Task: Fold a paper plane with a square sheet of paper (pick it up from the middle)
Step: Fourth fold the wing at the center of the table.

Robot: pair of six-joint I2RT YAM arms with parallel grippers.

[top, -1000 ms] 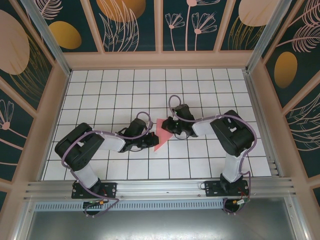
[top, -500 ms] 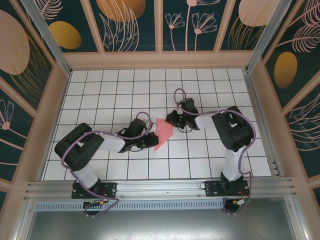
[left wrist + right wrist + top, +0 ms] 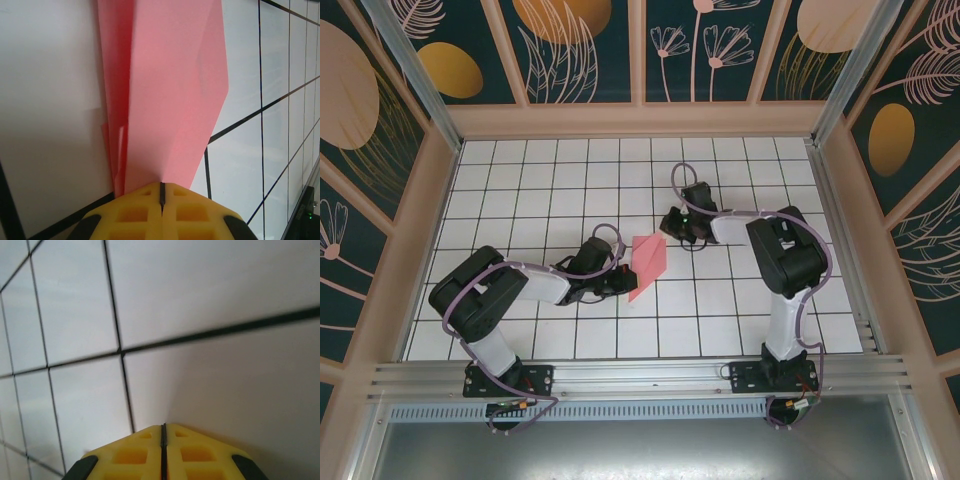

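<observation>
A salmon-pink paper plane (image 3: 648,263), folded into overlapping layers, lies near the middle of the white, black-gridded bench (image 3: 520,180), its narrow end pointing toward the robot and its broad end angled away to the right. The left gripper (image 3: 622,284) reaches in low from the left and meets that narrow end. In the left wrist view its yellow fingers (image 3: 135,215) are pressed together on the tail of the paper plane (image 3: 170,90), which fans out ahead of the left gripper (image 3: 161,186) across the tiles, one long crease running up its length and thinner layers showing along its left side. The right gripper (image 3: 670,228) sits just beyond the plane's far right edge, close by but apart from it in the overhead view. In the right wrist view, the yellow fingers (image 3: 195,455) of the right gripper (image 3: 163,427) are closed tip to tip with nothing between them, poised low over bare tiles. Dark panels painted with flowers and leaves (image 3: 580,50) wall in the bench on three sides
</observation>
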